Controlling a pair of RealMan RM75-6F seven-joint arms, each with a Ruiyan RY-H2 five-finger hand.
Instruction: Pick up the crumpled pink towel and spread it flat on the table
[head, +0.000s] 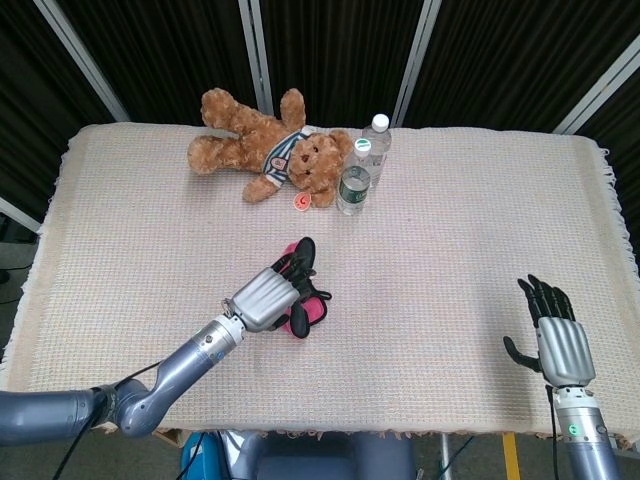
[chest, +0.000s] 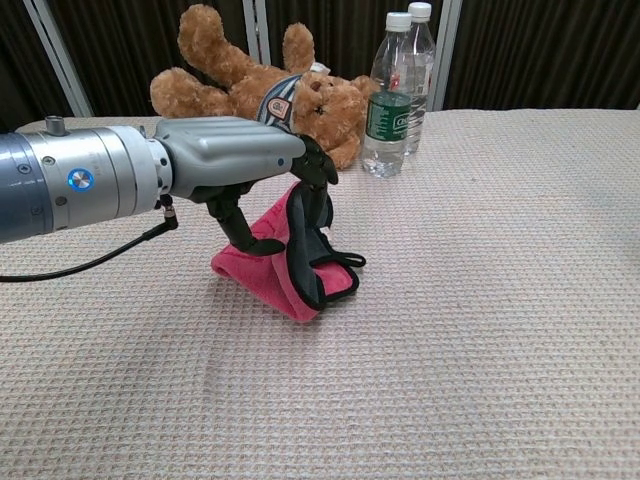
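The crumpled pink towel (head: 308, 312) (chest: 285, 272) with black edging lies bunched at the middle of the table, one fold standing up. My left hand (head: 268, 295) (chest: 240, 165) is over its left side. The fingers curl down over the raised black-edged fold and the thumb presses on the pink side, so the hand grips the towel. The towel's lower part still rests on the cloth. My right hand (head: 560, 335) hovers near the front right edge with its fingers apart and holds nothing. The chest view does not show it.
A brown teddy bear (head: 265, 145) (chest: 260, 95) lies at the back centre. Two water bottles (head: 355, 178) (chest: 388, 110) stand just right of it. The woven cloth (head: 480, 220) covers the whole table, with fringed edges at left and right.
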